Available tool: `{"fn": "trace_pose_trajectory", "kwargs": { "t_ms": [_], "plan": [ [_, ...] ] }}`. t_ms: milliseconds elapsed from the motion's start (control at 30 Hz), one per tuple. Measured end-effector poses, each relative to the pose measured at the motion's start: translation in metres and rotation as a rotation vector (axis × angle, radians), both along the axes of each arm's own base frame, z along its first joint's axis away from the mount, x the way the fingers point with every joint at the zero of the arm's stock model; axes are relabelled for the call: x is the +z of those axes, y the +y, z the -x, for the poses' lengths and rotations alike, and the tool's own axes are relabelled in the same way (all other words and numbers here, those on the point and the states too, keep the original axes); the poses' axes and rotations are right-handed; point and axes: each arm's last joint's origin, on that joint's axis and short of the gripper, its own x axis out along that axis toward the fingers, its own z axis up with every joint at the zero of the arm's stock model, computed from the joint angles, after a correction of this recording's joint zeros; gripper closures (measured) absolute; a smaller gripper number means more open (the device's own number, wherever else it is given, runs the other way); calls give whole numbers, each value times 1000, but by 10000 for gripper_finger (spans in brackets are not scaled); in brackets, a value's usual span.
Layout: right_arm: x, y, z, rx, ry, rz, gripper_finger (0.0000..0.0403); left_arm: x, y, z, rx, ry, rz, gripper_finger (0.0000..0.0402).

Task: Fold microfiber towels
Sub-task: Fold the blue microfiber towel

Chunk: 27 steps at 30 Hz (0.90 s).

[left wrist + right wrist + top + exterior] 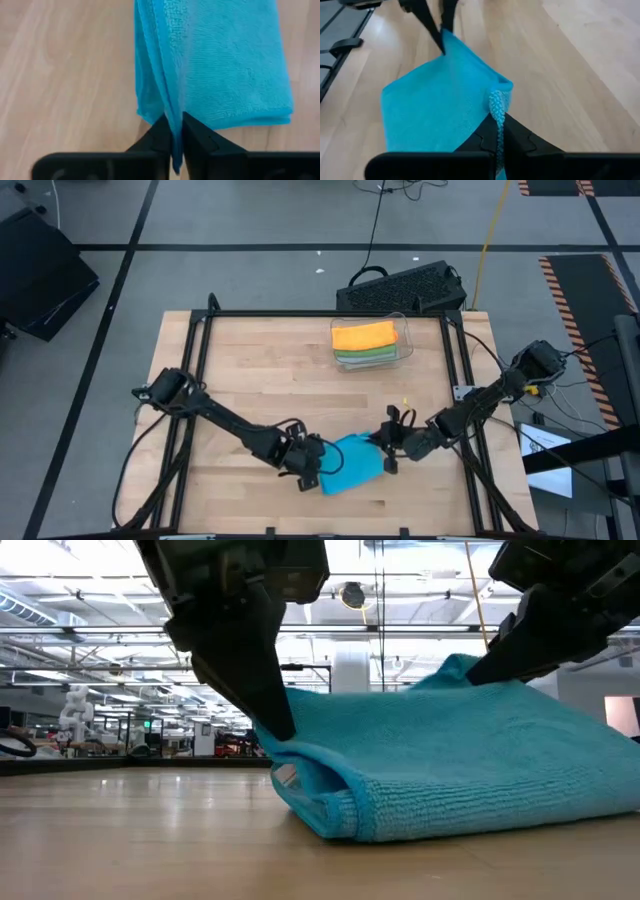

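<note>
Blue towel (470, 765) pinched, both tools' tips hidden

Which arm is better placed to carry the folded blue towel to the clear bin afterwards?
Probably the right. Both grippers pinch the blue microfiber towel, but the right gripper holds the edge nearer the clear plastic bin; the left gripper sits on the far side.
</note>
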Motion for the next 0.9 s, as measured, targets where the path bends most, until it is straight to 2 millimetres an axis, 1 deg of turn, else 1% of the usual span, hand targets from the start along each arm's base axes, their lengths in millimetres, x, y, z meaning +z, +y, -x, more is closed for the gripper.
{"fn": "trace_pose_trajectory", "kwargs": {
  "t_ms": [67,133,233,333,467,567,667,733,800,867,900],
  "plan": [
    [-1,0,1,-3,10,-2,396,0,2,-1,8,2,0,349],
    [-2,-1,1,-12,16,-1,384,0,4,-1,12,3,-1,329],
    [-2,-2,1,-39,10,19,349,0,7,-3,23,3,1,299],
    [0,-3,1,-52,-2,39,301,4,12,-3,51,-3,12,272],
    [9,-4,3,-63,-39,35,236,23,16,-1,92,-58,39,256],
    [19,-7,7,-69,-74,43,206,43,11,6,106,-142,6,255],
    [27,-6,9,-9,-102,80,200,60,1,13,112,-255,-74,254],
    [28,-3,7,59,-116,85,209,63,-8,14,102,-317,-112,254],
    [23,1,3,115,-153,67,228,60,-17,11,81,-365,-140,254],
    [13,3,0,165,-194,75,252,51,-24,3,70,-411,-155,254],
    [7,4,-1,183,-216,82,265,44,-27,1,58,-406,-184,254]
  ]
}}
